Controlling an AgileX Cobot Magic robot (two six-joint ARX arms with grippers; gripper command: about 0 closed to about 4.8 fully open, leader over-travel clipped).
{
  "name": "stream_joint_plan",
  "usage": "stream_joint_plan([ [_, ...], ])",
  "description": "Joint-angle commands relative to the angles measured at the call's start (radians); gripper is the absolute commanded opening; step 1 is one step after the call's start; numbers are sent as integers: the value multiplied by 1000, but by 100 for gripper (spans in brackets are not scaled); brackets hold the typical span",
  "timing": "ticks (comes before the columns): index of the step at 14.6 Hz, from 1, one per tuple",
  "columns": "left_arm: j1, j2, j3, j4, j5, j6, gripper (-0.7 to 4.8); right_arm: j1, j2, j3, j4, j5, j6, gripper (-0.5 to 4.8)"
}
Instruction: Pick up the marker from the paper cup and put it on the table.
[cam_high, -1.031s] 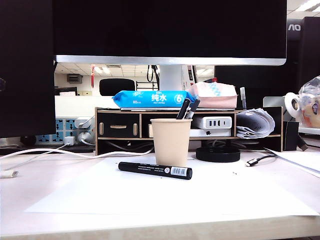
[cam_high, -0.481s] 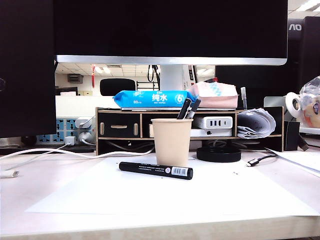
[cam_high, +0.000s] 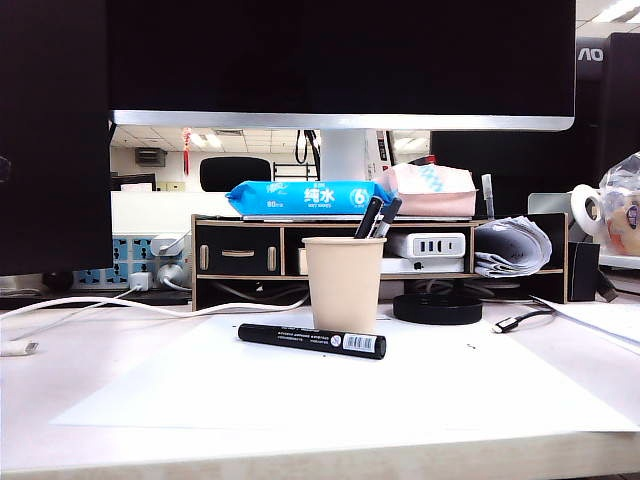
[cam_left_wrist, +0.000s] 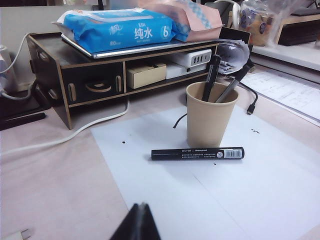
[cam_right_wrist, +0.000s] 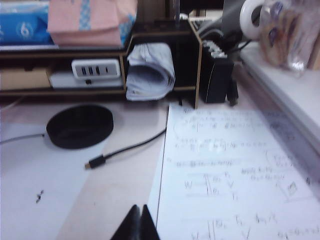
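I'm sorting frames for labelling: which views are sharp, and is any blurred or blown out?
Exterior view: sharp on the marker and paper cup, ceiling lights blown out behind. Left wrist view: sharp, shut left gripper dark. Right wrist view: soft blur throughout, handwriting on the sheet unreadable, right gripper shut.

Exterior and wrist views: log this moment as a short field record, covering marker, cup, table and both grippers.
marker: lying flat on the white sheet, in front of the cup
cup: upright on the sheet, holding two other markers
table: bears the sheet
left gripper: shut, empty, back from the marker
right gripper: shut, empty, over a handwritten page
task: appears done
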Motion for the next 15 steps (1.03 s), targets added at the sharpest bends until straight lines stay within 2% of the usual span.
stream_joint_plan([
  [1, 0, 0, 1, 13, 3, 1, -4, 2, 0, -3, 40, 0, -2, -5],
  [15, 0, 0, 1, 13, 3, 1, -4, 38, 0, -3, 74, -8, 10, -5],
])
